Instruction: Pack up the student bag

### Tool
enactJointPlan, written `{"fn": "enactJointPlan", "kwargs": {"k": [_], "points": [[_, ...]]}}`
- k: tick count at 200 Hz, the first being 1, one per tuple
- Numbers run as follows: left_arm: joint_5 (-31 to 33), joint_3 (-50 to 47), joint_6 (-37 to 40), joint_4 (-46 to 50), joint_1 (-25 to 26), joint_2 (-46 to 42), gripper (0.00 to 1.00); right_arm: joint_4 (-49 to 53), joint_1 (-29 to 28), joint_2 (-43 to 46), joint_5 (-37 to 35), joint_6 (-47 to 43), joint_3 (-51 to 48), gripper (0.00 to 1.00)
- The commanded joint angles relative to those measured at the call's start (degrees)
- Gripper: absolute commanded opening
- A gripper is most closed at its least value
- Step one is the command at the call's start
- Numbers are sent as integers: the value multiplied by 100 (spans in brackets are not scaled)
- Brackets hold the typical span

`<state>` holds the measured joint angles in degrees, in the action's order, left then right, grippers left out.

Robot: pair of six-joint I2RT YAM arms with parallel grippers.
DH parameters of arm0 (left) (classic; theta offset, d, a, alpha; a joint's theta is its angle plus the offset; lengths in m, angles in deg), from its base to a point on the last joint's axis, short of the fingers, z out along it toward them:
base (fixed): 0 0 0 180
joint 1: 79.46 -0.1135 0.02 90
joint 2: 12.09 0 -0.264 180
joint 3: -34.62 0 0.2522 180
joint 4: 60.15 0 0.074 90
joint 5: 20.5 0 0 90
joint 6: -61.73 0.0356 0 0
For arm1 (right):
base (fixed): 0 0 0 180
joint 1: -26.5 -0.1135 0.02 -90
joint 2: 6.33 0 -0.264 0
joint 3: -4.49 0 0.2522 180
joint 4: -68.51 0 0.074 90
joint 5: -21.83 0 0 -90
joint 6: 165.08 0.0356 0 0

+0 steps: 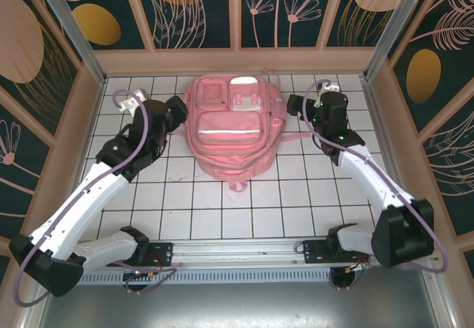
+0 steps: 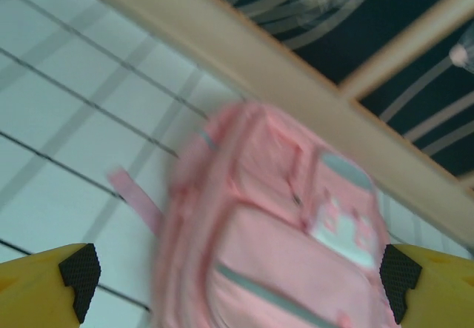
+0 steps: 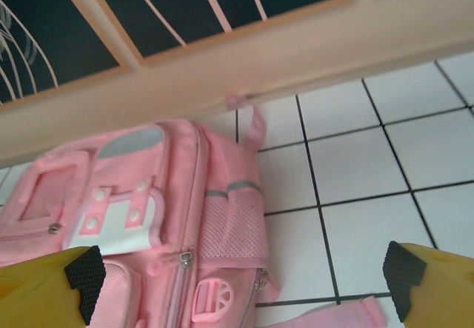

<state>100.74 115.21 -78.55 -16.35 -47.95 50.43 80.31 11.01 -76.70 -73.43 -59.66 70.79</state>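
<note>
The student bag (image 1: 229, 124), a large pink backpack with white patches and a pale stripe across its front pocket, lies flat at the back middle of the table. My left gripper (image 1: 179, 111) hangs beside its left edge and my right gripper (image 1: 295, 106) beside its right edge. In the blurred left wrist view the bag (image 2: 281, 246) spans the space under my left gripper (image 2: 237, 283), whose jaws stand wide apart. The right wrist view looks down on the bag's mesh side pocket (image 3: 233, 224), with my right gripper (image 3: 243, 276) open above it. Neither holds anything.
The table (image 1: 311, 195) is white with a black grid. A wooden rim and dark flowered panels (image 1: 237, 58) close the back and both sides. A pink strap (image 3: 329, 319) lies on the tiles to the bag's right. A metal rail (image 1: 237, 250) carries the arm bases at the near edge.
</note>
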Motion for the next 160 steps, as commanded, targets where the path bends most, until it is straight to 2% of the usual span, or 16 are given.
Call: {"fn": "enactJointPlan", "kwargs": {"k": [1,19,38,59,76,115,137,160], "points": [[1157,31,1712,-134,-194,-154,99,-172,186,624,-177,-126,-326,99],[1146,-330,2445,-901,-453,-205,99,-710,357,1157,71,-327,-723,99],[1067,-889,2707,-1683,-786,-189,98,-1181,399,1545,102,-615,-1140,99],[821,-1515,2875,-2409,-1167,-19,98,-1384,419,1757,-168,-965,-1530,99],[866,-2015,3009,-3054,-1453,222,99,-1404,506,1770,-713,-954,-1820,99],[611,-2800,3182,-4238,-2221,884,99,-2140,942,1404,-1339,-740,-2726,99],[943,-3262,3453,-5305,-2363,1327,99,-3239,1000,1008,-1497,-901,-3267,99],[645,-3568,3667,-6281,-2452,1846,99,-4076,1136,313,-1409,-1031,-3447,99]]}}
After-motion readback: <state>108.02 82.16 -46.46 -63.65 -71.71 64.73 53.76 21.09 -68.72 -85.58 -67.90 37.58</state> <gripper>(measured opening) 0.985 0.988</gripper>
